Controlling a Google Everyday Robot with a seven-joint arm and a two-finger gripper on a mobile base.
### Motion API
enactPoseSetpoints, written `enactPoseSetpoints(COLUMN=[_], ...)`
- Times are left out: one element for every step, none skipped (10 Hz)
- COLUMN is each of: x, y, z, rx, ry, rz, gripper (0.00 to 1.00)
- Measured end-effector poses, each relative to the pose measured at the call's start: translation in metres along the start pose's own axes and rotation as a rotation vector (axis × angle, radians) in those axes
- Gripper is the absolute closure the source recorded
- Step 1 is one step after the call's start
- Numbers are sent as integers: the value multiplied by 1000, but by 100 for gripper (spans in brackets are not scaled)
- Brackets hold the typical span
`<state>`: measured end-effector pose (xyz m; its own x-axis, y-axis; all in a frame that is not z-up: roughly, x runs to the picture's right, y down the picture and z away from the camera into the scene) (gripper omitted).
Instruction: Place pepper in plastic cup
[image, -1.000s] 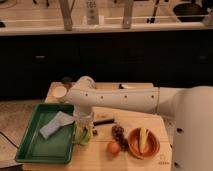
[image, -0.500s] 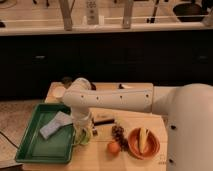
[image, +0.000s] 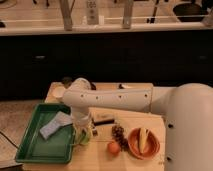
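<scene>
The plastic cup (image: 83, 137), small and greenish-yellow, stands on the wooden table just right of the green tray. My gripper (image: 84, 129) hangs from the white arm, pointing down right over the cup and covering its top. The pepper does not show on its own; the gripper and wrist hide the spot above the cup.
A green tray (image: 30, 150) with a blue-white packet (image: 55, 125) lies to the left. An orange fruit (image: 114, 147), a dark cluster (image: 119, 134) and an orange bowl (image: 150, 150) holding a banana piece (image: 143, 138) sit to the right. A pale white cup (image: 59, 91) stands at the back left.
The gripper has opened over the cup. The objects on the table have not moved.
</scene>
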<state>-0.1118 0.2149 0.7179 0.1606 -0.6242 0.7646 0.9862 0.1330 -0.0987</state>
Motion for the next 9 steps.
enactPoseSetpoints(x=[0, 0, 1, 1, 1, 2, 2, 3, 3], y=[0, 0, 0, 0, 0, 1, 1, 2, 3], z=[0, 1, 2, 2, 2, 2, 2, 1, 1], rx=[1, 1, 0, -1, -1, -2, -3, -3, -1], ry=[-4, -8, -10, -13, -13, -14, -14, -13, -11], rz=[-2, -3, -3, -4, -4, -4, -3, -3, -6], gripper=[20, 20, 20, 20, 20, 20, 20, 20, 20])
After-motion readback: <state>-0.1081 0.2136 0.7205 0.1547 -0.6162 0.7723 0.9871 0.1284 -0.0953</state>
